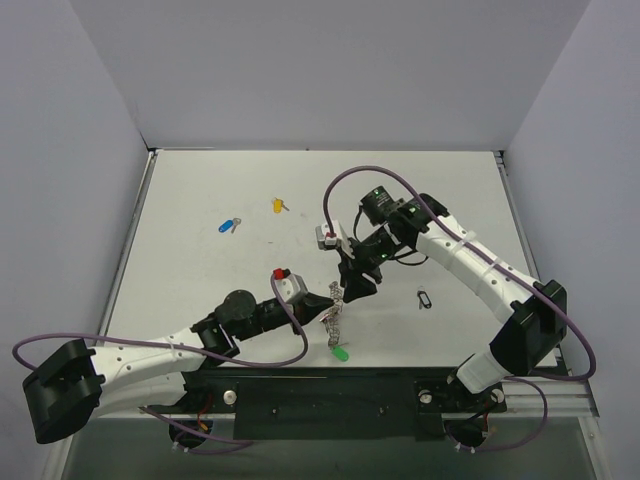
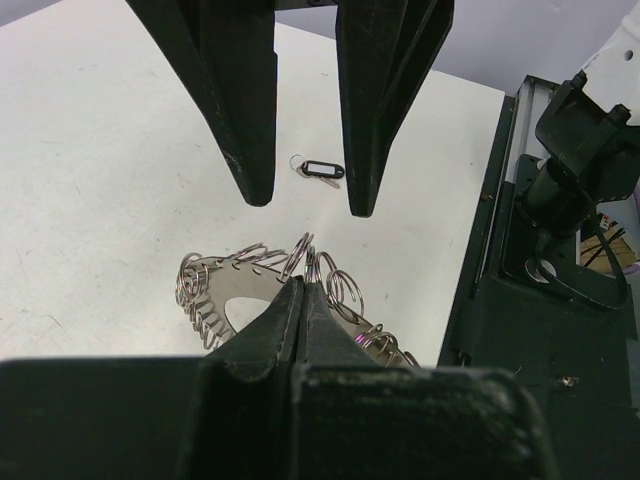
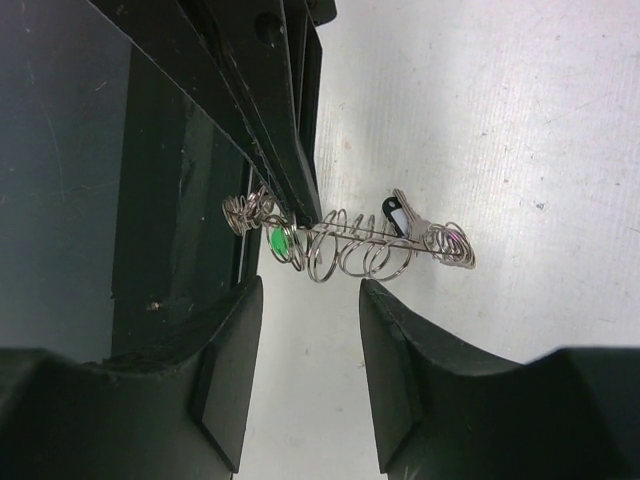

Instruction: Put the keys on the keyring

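My left gripper (image 1: 326,302) is shut on one ring of the keyring (image 1: 333,320), a metal plate hung with several wire rings; its closed tips (image 2: 304,285) pinch the ring. The keyring also shows in the right wrist view (image 3: 350,245). The green key (image 1: 340,353) sits at its near end and shows among the rings (image 3: 280,241); I cannot tell whether it is threaded on. My right gripper (image 1: 357,284) is open and empty just above the keyring (image 3: 308,300); its fingers (image 2: 250,110) hang over it. The blue key (image 1: 228,225) and the yellow key (image 1: 279,205) lie far left on the table.
A small black key tag (image 1: 424,297) lies on the white table (image 1: 200,280) right of the grippers, also in the left wrist view (image 2: 322,170). The black rail of the arm bases (image 1: 330,395) runs along the near edge. Grey walls enclose the table.
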